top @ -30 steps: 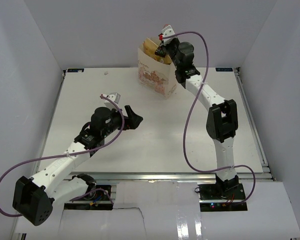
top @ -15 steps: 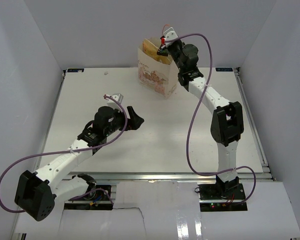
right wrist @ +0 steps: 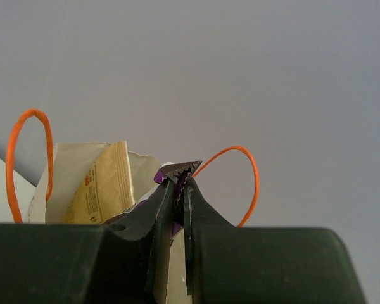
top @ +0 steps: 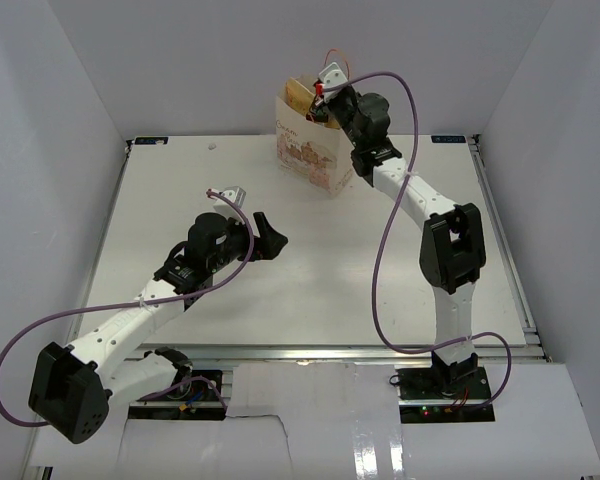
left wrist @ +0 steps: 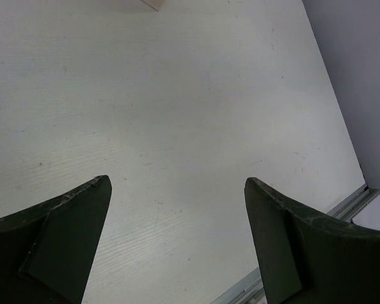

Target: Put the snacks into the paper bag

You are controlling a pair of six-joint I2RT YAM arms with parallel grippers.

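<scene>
The cream-white paper bag [top: 310, 155] stands upright at the back of the table, its orange handles [right wrist: 25, 158] rising in the right wrist view. The yellow-tan chip bag [right wrist: 98, 190] sticks out of its mouth and also shows in the top view [top: 300, 95]. My right gripper [right wrist: 179, 180] is at the bag's mouth, shut on the serrated end of the dark purple bar [right wrist: 177, 170]. My left gripper [left wrist: 177, 183] is open and empty above bare table near the middle [top: 270, 235]. The M&M's pack and the yellow bar are out of view.
White walls close in the table at the back and both sides. The table's front metal edge strip [left wrist: 361, 196] shows in the left wrist view. A purple cable [top: 380, 250] loops off the right arm.
My right gripper has moved slightly left and further over the bag's mouth with the purple bar. The left arm has shifted slightly, gripper still open.
</scene>
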